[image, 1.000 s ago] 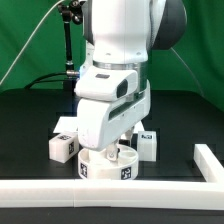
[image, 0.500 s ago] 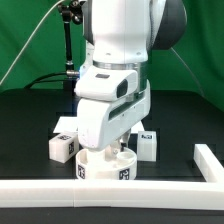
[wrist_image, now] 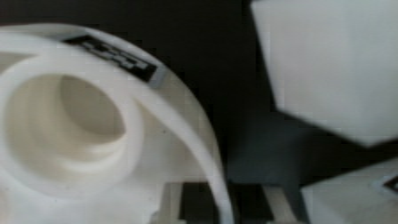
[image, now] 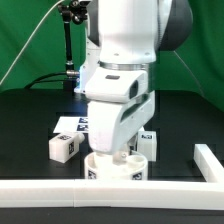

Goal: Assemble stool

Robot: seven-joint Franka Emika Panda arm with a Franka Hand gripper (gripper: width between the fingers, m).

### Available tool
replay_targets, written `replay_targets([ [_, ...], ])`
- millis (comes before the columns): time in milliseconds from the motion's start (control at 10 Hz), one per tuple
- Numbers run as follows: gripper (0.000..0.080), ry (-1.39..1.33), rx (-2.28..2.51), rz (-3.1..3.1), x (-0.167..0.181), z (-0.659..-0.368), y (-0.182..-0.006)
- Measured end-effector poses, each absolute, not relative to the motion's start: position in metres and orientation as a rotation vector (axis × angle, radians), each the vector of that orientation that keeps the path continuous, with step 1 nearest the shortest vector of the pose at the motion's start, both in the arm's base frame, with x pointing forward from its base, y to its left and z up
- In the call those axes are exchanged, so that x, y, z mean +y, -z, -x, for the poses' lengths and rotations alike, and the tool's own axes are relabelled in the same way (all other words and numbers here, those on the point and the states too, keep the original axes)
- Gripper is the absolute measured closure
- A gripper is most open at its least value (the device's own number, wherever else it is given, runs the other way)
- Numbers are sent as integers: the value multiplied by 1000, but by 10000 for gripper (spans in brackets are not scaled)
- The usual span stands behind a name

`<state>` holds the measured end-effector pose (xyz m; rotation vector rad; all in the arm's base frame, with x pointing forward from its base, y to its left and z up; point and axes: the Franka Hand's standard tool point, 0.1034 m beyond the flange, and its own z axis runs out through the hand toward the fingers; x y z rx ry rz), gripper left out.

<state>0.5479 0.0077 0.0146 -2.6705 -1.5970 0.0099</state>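
Lying flat, seat (image: 113, 168) — closed claw (image: 122, 152) over it

Black table (image: 185, 120) fills the lower half of the exterior frame. White ring-shaped seat (image: 112, 168) lies flat on it, bottom centre, with tags on its side wall. Left leg (image: 63, 146) sits left of centre, near the seat but apart from it. Right leg (image: 148, 145) sits right of centre, close behind the seat rim; contact unclear. The marker board (image: 70, 126) lies flat behind the left leg, partly hidden. Long white rail (image: 40, 189) runs along the bottom edge and turns up at the lower right. Wrist view: seat (wrist_image: 71, 110) on dark table (wrist_image: 231, 60), with a tagged white block (wrist_image: 329, 60) just beside it.
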Motion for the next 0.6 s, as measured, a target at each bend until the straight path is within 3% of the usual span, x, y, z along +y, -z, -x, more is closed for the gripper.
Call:
replay_targets([
  [600,770,15,-1567,2676,63,-568,-15],
])
